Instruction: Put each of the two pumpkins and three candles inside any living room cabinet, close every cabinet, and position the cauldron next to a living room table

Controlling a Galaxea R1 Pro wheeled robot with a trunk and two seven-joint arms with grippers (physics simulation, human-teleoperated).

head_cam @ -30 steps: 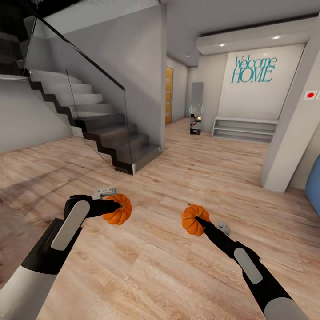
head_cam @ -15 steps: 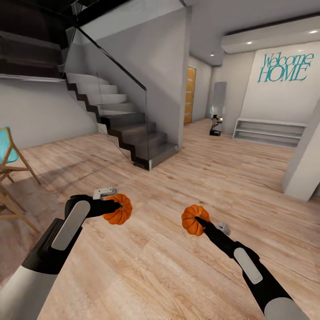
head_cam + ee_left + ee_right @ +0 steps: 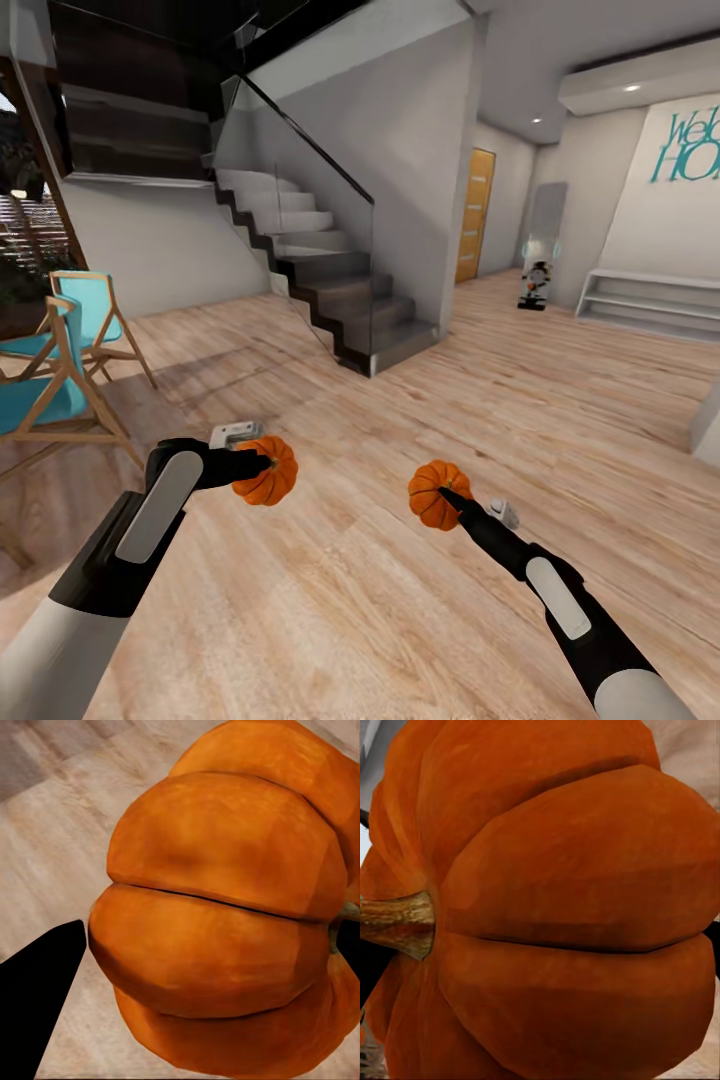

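Head view: left gripper (image 3: 262, 466) clamped on one pumpkin (image 3: 267, 471), right gripper (image 3: 447, 496) clamped on the other pumpkin (image 3: 432, 493), both held up over the wood floor (image 3: 330, 600). Left side, two turquoise chairs (image 3: 60, 350). Behind them the staircase (image 3: 320, 285) with a glass rail, then a white shelf (image 3: 650, 300) at the far wall.

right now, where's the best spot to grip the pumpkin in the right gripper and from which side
Across the ribbed sides, one finger on each flank, coming in side-on rather than onto the stem. The pumpkin in the right gripper is round and squat, and in the right wrist view its short stem sticks out sideways: too thin and off-centre to pinch securely. The grooves between the ribs probably give the fingers a seat.
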